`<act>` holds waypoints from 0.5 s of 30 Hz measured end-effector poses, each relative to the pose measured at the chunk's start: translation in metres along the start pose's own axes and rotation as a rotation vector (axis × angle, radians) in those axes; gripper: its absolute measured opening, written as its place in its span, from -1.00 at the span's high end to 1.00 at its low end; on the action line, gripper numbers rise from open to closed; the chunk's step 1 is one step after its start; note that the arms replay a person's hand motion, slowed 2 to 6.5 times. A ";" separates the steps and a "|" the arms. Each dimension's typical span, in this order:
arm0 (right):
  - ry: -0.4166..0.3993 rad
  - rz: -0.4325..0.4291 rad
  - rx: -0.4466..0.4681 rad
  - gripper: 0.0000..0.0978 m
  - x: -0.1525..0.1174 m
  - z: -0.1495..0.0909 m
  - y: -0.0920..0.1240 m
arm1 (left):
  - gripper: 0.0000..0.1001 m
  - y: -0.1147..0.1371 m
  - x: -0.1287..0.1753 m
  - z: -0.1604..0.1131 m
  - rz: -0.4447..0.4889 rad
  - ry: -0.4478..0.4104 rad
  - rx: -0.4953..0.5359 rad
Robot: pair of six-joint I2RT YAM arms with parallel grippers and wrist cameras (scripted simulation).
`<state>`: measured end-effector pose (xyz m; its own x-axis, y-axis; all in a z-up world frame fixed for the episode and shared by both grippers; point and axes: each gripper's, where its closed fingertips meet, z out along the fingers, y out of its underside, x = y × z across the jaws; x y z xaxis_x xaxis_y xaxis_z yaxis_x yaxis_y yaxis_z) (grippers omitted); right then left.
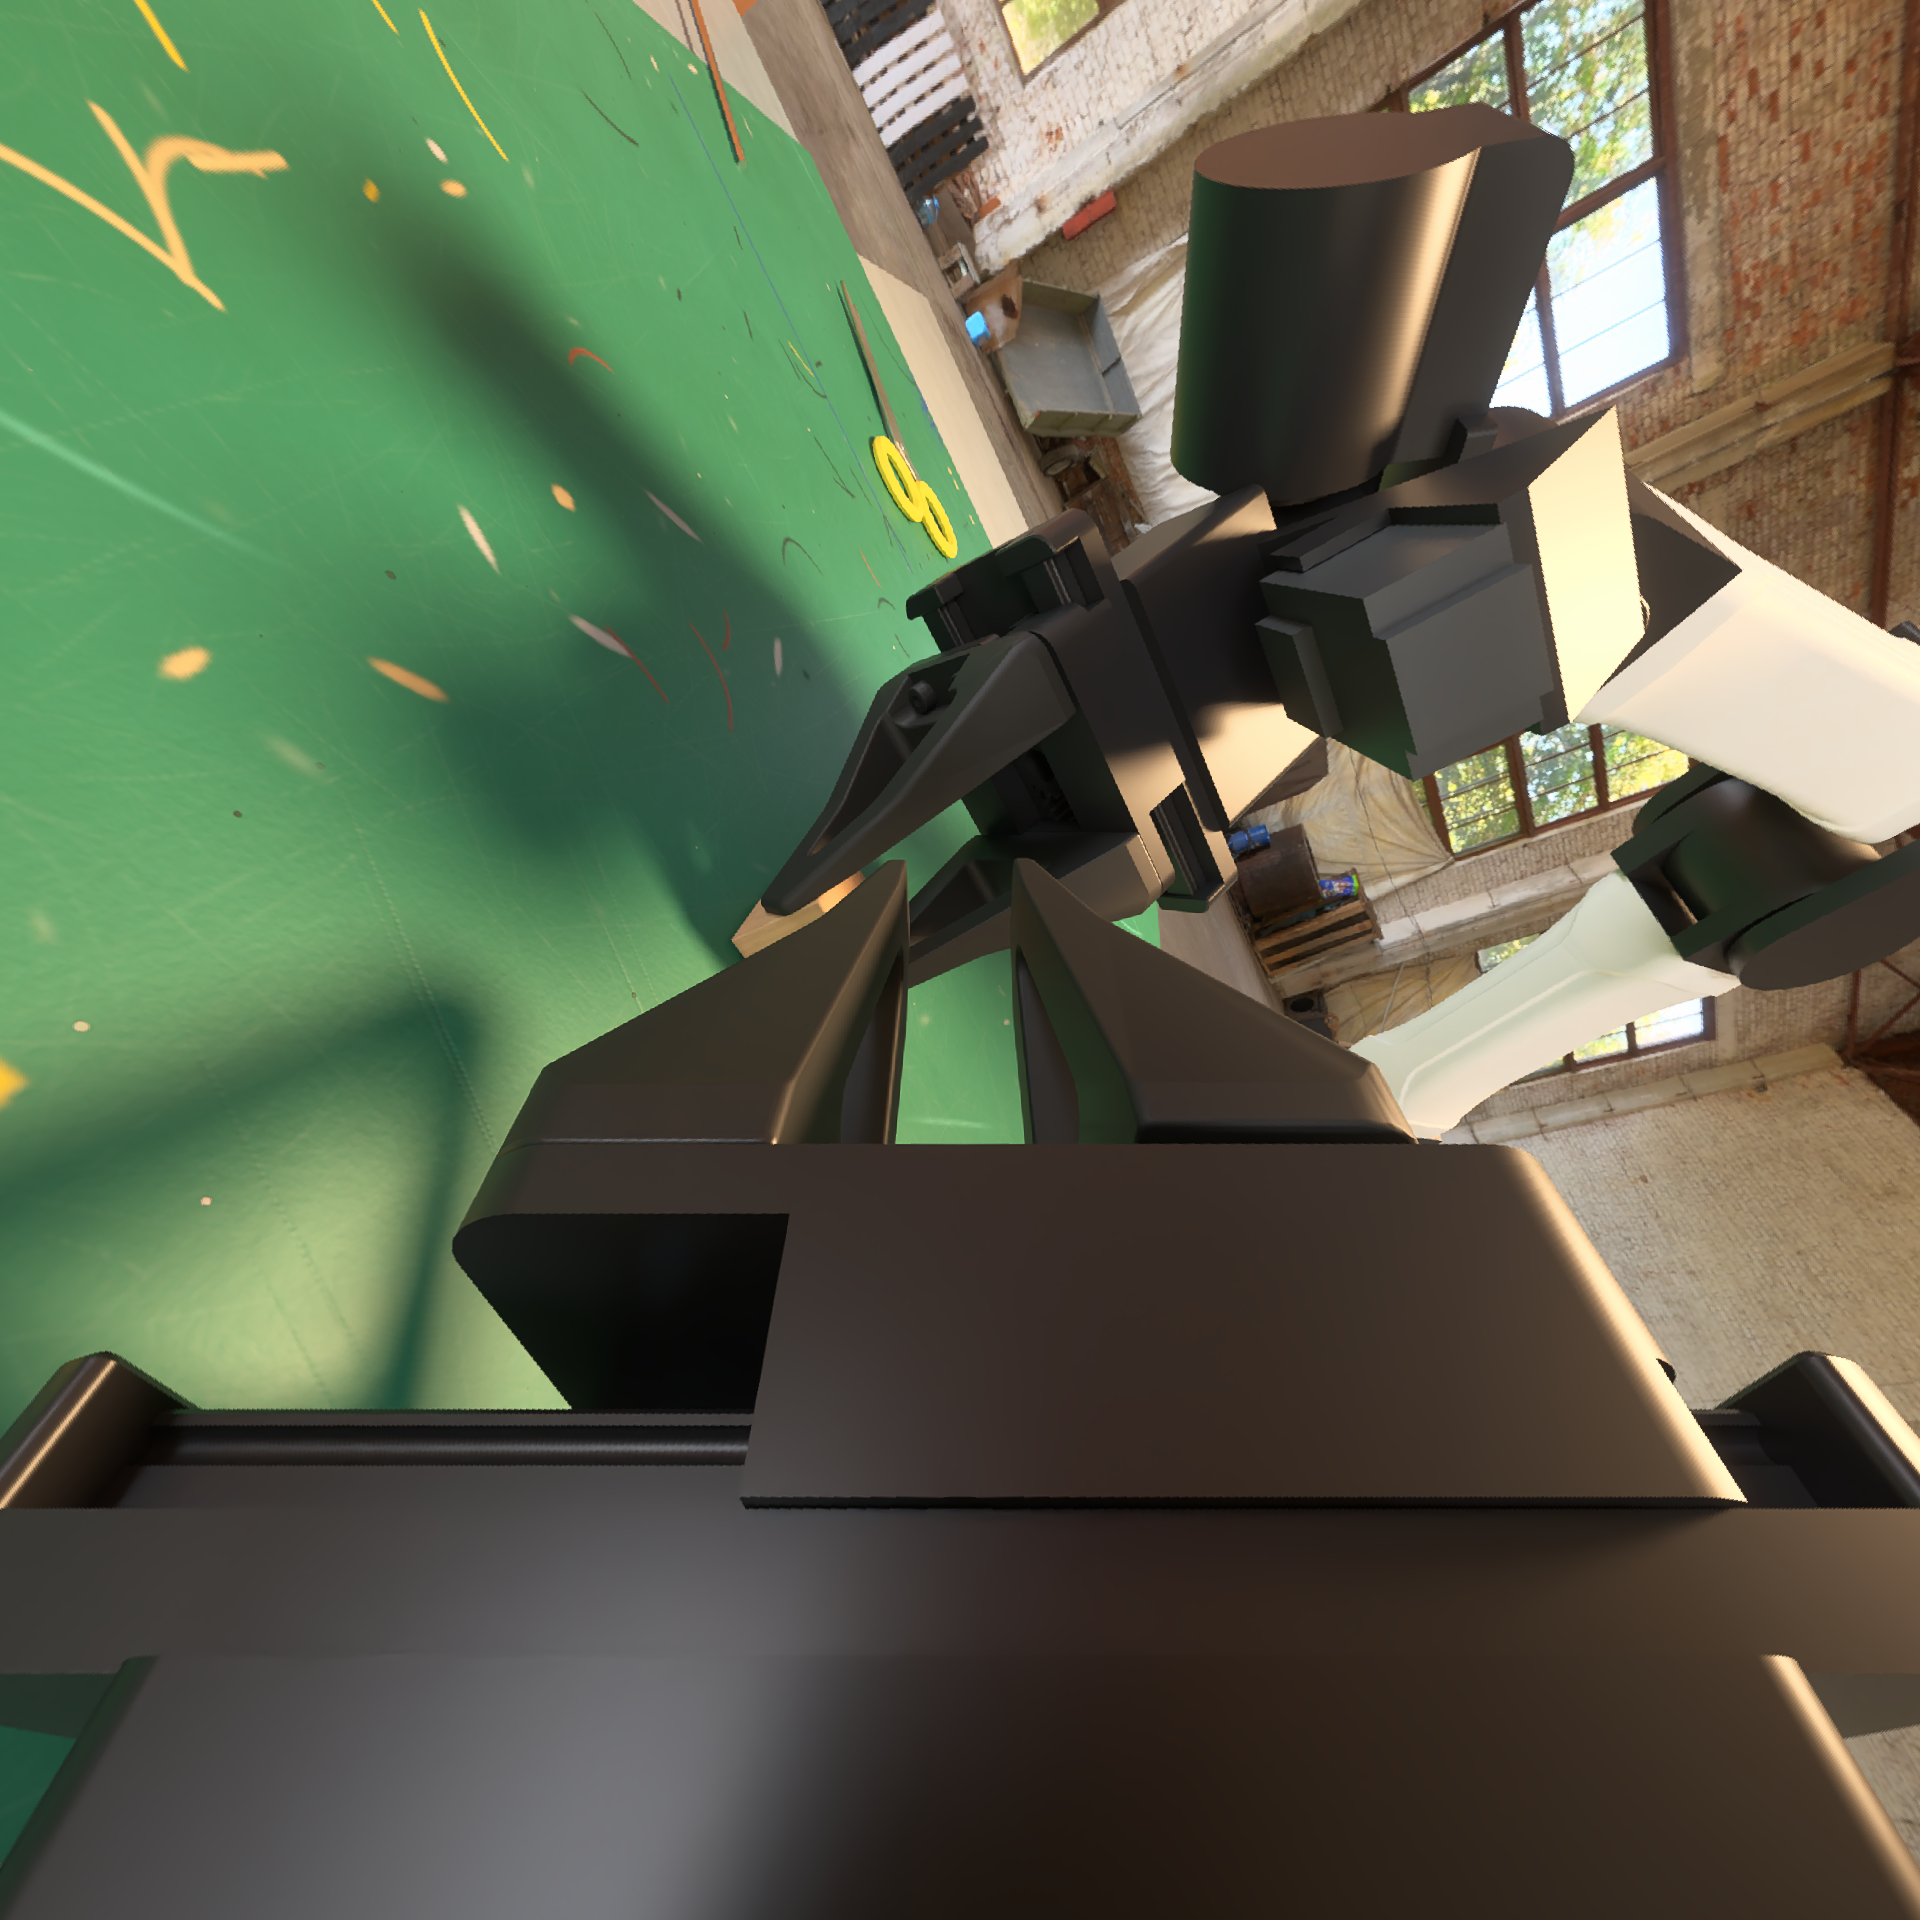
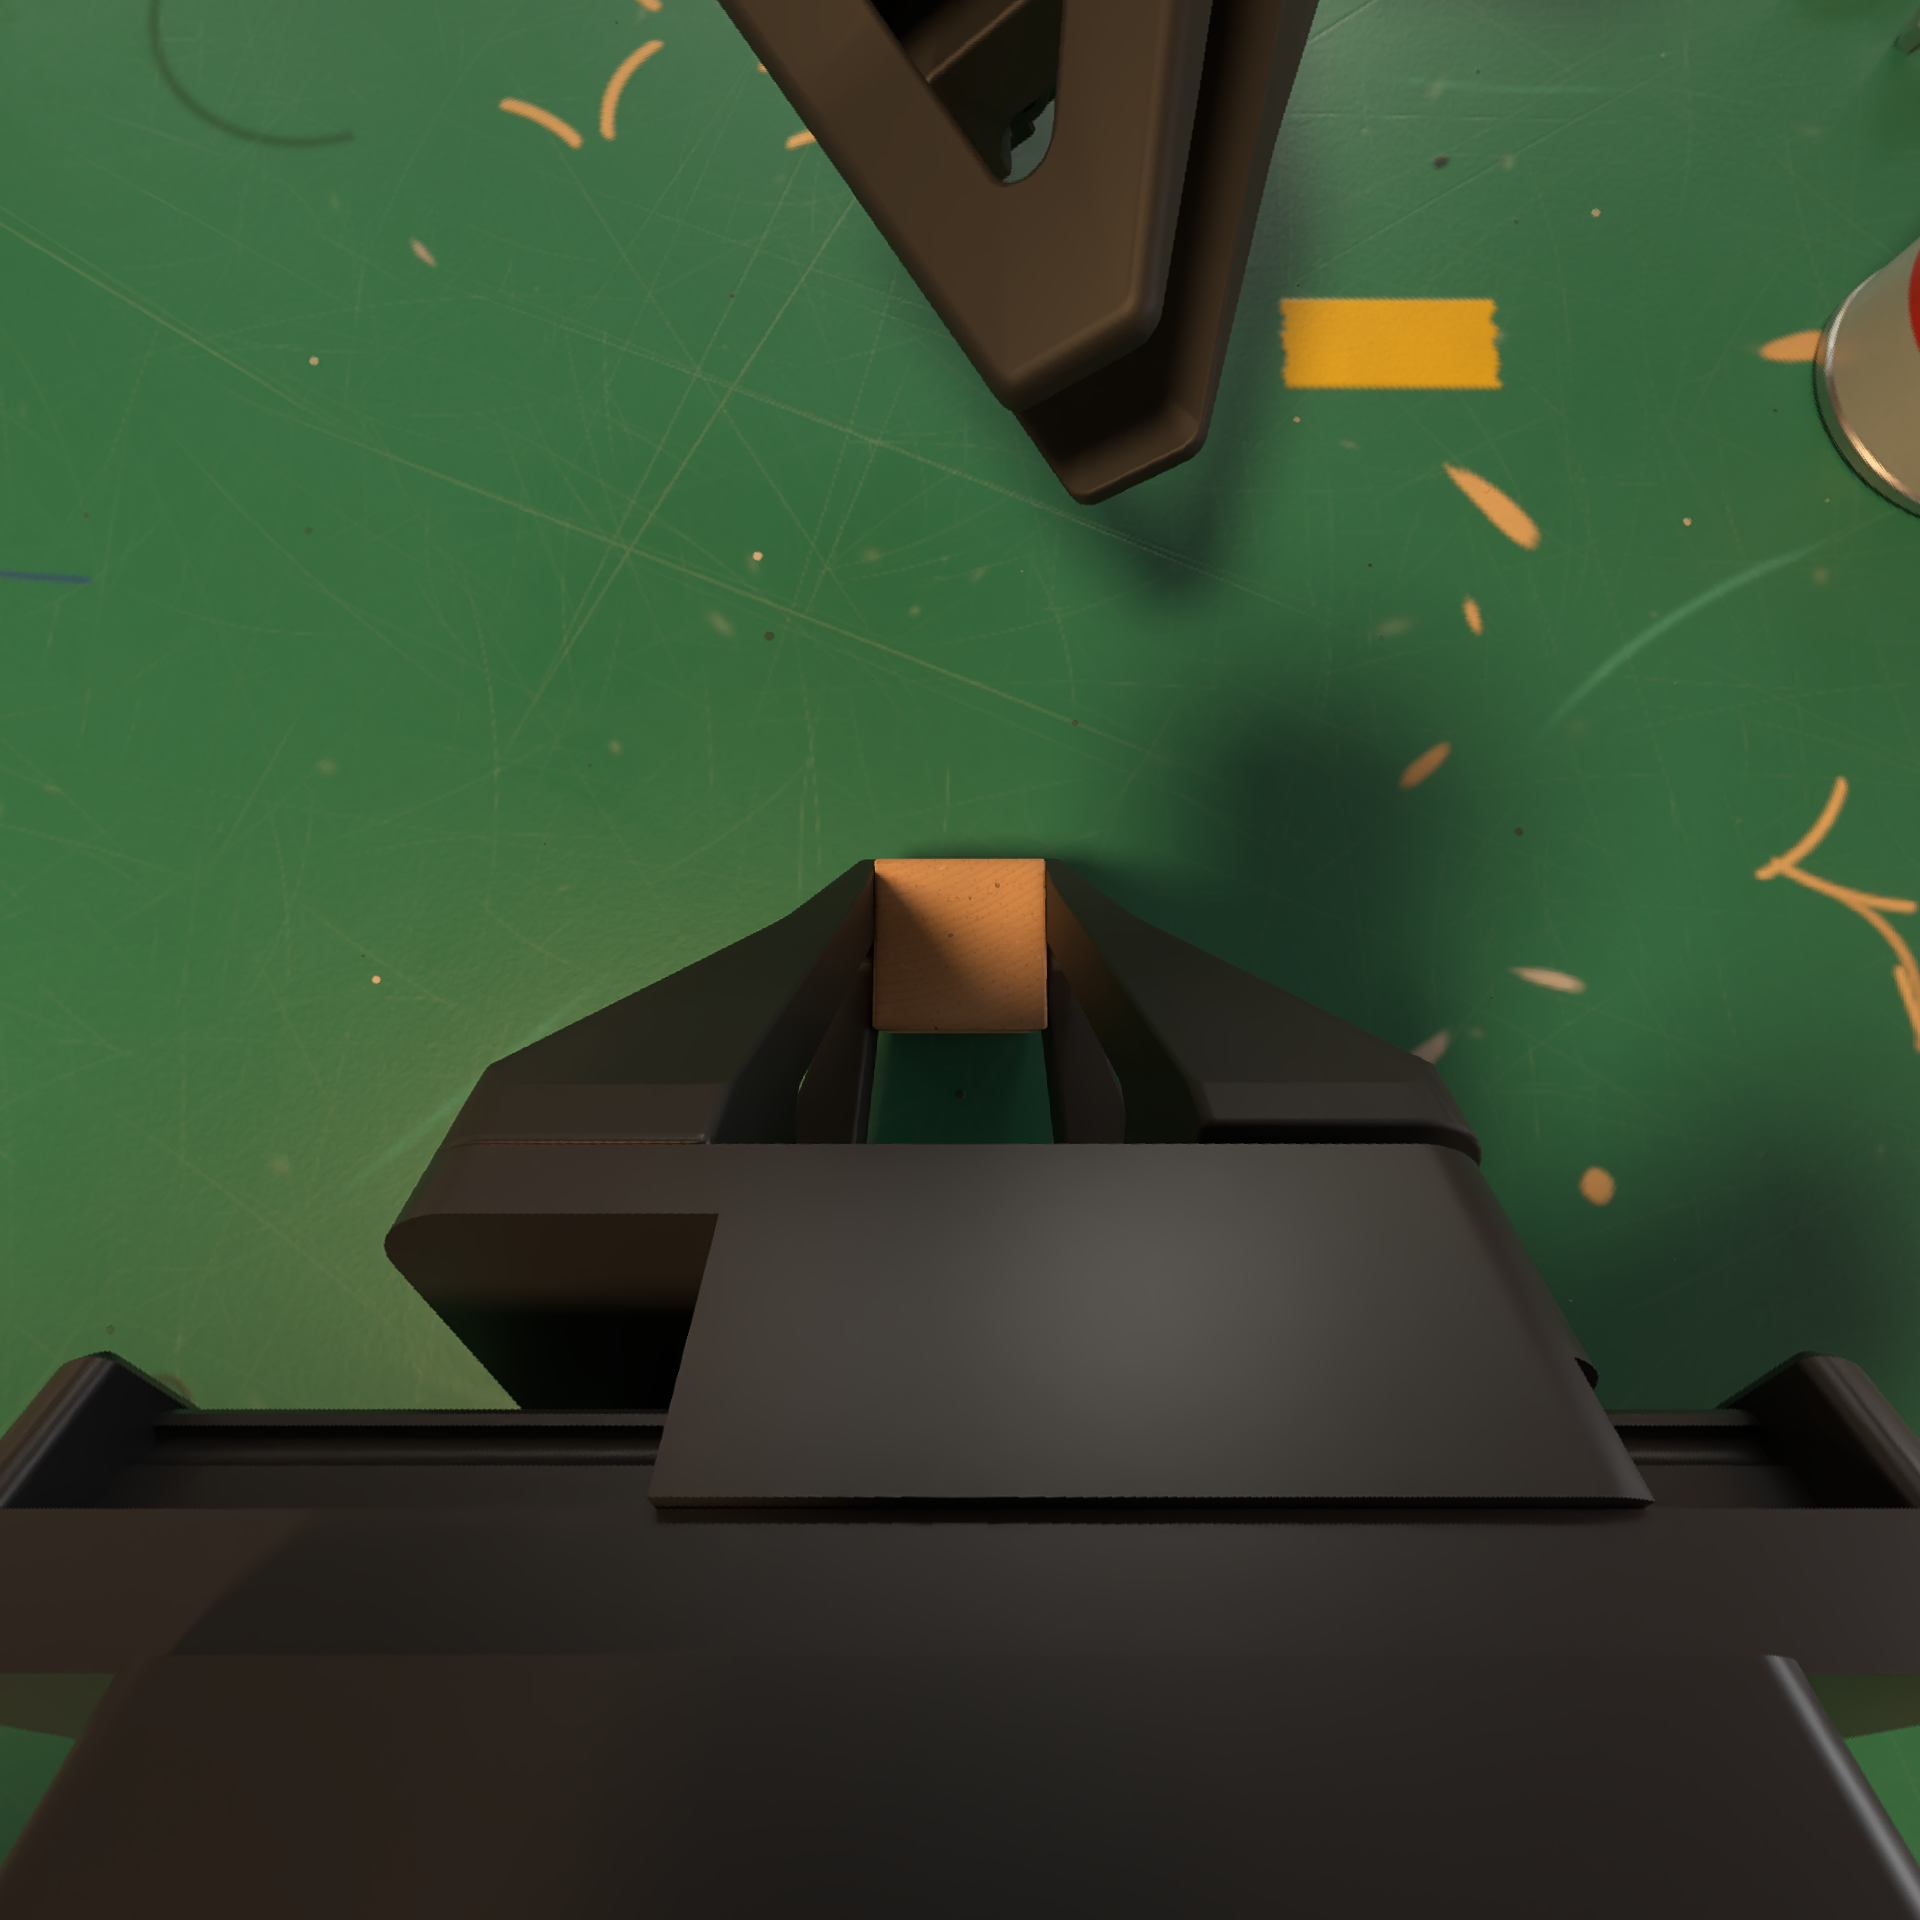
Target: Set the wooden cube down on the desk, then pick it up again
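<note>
Right wrist view is mostly the green surface (image 2: 520,623), scratched and flecked with orange marks, running out past every edge. My right tool (image 2: 959,935) fills the lower half, its two fingers clamped on the wooden cube (image 2: 958,940), one pressed against each side face. I see only the cube's top face, and I cannot tell whether its underside touches the surface or hangs just above it; a dark shadow lies on the green just to the right. My left tool (image 2: 1101,395) pokes in from the top edge, tips pointing down toward the cube but well apart from it; only its fingers show, the rest is cut off. A yellow strip of tape (image 2: 1390,343) lies flat just right of those fingers. At the right edge a round silver thing with a red top (image 2: 1870,395) is mostly out of frame, and I cannot make out what it is.

In the left wrist view my left tool (image 1: 961,966) holds nothing, its fingers a little apart with green showing between them. Beyond them the right tool (image 1: 831,883) comes down from its black and white arm (image 1: 1714,707), and only a pale corner of the cube (image 1: 795,920) shows beneath its fingers; the rest is hidden. A small yellow figure-eight shape (image 1: 914,497) lies farther off on the surface (image 1: 312,623).
</note>
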<state>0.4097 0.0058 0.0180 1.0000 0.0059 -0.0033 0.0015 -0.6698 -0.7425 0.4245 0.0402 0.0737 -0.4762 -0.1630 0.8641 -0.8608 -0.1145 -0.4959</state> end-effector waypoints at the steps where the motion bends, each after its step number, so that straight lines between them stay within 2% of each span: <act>1: 0.000 -0.001 0.000 0.49 0.000 0.000 0.000 | 0.67 0.000 0.000 0.000 0.000 0.000 0.000; 15: -0.002 -0.006 -0.008 0.49 -0.001 0.000 0.001 | 0.67 0.000 0.001 0.000 -0.003 0.004 -0.002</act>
<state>0.4086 0.0057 0.0174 0.9999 0.0111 -0.0004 0.0072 -0.6755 -0.7373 0.4242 0.0400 0.0747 -0.4746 -0.1588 0.8658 -0.8623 -0.1134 -0.4935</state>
